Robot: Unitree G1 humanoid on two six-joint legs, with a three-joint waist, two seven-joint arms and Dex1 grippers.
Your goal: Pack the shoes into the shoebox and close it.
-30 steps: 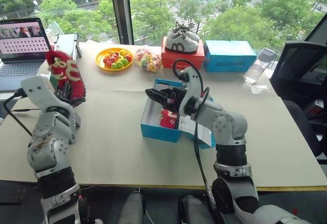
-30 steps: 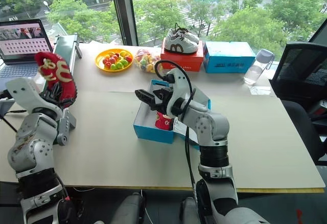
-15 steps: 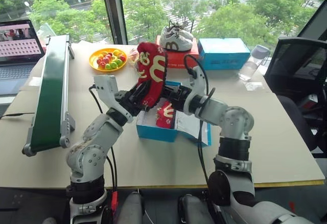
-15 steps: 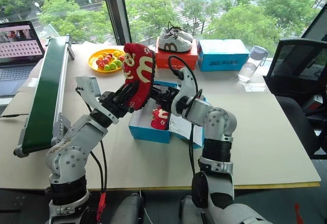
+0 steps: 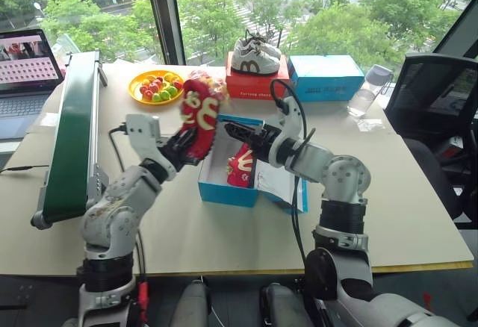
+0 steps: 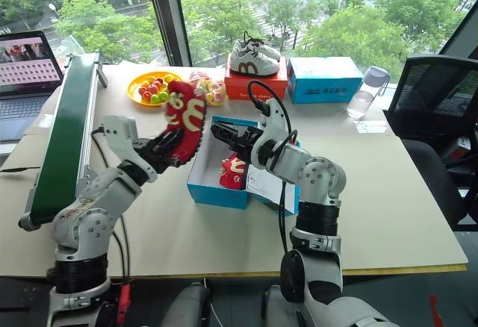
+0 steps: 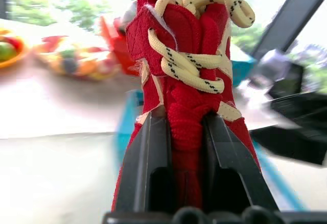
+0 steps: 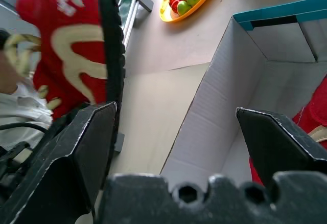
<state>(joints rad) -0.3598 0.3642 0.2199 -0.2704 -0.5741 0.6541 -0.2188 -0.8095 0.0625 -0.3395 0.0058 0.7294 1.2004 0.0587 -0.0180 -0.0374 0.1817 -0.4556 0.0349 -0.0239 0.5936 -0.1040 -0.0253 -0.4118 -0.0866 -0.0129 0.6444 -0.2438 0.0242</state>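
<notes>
Tabletop: right tool [image 5: 233, 130] gapes over shoebox [image 5: 224, 189]; left tool [image 5: 181, 145] clamps shoe [image 5: 199, 115].

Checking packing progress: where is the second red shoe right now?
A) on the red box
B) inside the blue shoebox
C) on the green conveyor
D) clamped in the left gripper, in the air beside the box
D: the left gripper is shut on the second red shoe, held beside the shoebox.

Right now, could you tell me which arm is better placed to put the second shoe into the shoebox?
Left: its gripper is shut on the shoe, beside the shoebox. The right gripper is open, holding nothing.
</notes>
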